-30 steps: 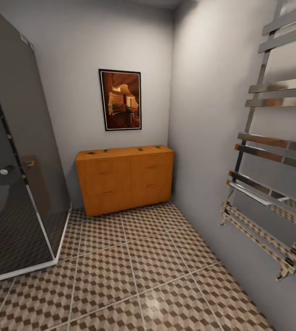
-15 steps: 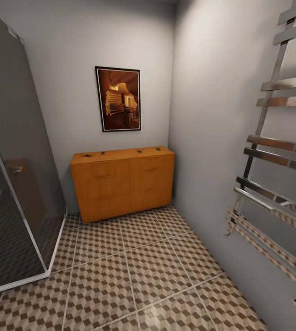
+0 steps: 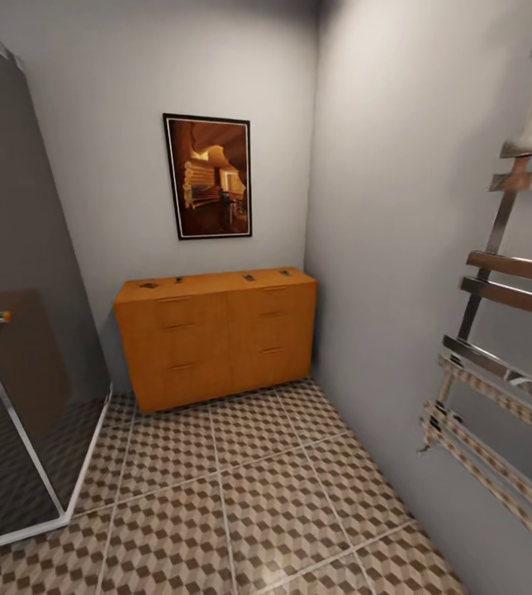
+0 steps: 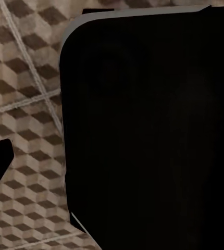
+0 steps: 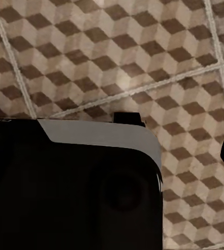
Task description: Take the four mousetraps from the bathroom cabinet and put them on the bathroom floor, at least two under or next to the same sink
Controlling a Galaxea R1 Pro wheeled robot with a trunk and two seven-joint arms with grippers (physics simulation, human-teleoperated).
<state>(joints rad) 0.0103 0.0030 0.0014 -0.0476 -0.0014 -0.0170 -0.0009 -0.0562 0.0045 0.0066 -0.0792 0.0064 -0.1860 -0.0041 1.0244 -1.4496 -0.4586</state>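
Note:
The orange-brown cabinet [image 3: 216, 339] stands against the far wall in the head view, in the corner on the right. On its flat top lie several small dark mousetraps [image 3: 249, 277], spread along the top from the left end [image 3: 149, 285] to the right end [image 3: 284, 272]. The cube-patterned bathroom floor [image 3: 241, 487] stretches from me to the cabinet. The sink is out of view. In each wrist view a dark piece of my own body hangs over the tiles [image 5: 143, 57], with a black tip at the picture's edge that I cannot read as open or shut.
A dark glass shower enclosure [image 3: 18, 347] with a white base fills the left side. A chrome towel rail [image 3: 505, 347] juts from the right wall. A framed picture [image 3: 208, 176] hangs above the cabinet. The tiled lane between shower and wall leads to the cabinet.
The whole head view has shifted: the camera has moved closer and turned, so the cabinet looks slightly larger, and the shower and towel rail have slid toward the edges. The things themselves have not moved.

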